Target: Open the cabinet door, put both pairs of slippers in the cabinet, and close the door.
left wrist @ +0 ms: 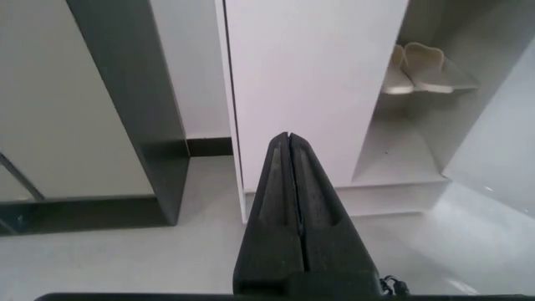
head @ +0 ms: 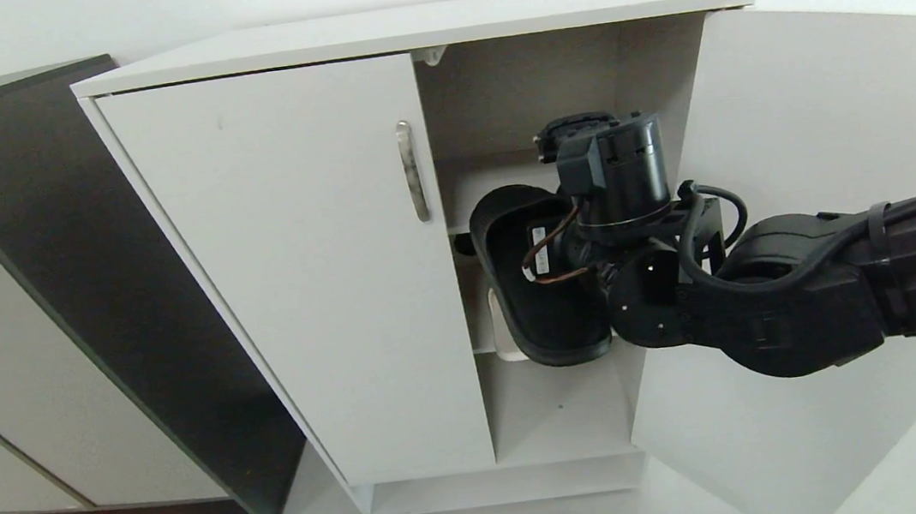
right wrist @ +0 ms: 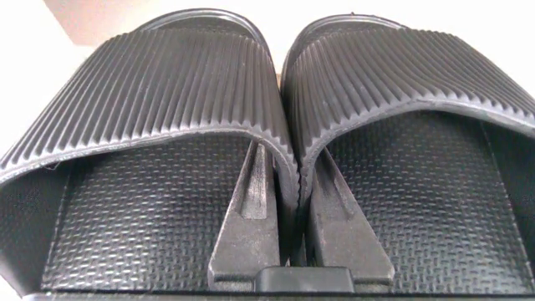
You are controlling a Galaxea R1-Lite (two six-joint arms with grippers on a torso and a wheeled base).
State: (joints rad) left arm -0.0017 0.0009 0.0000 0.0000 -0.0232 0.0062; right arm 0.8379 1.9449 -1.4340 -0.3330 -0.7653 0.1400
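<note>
Left gripper (left wrist: 288, 144): fingers together, holding nothing, hanging low.
Left door (head: 287, 268): shut; you don't need it.
White slippers (left wrist: 422, 67): inside, so that pair is done.
Black slippers (head: 538, 282): soles down in the open side.
Right gripper (right wrist: 290, 163): fingers pinch both inner walls, so you carry the pair together.
Right door (head: 806, 209): open wide; close it last.

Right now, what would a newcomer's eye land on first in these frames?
The right gripper clamps a pair of black slippers by their touching inner walls, holding them soles down at the open right half of the white cabinet. A pale pair of slippers already lies on the shelf there. The left gripper hangs shut in front of the cabinet's closed left door.
</note>
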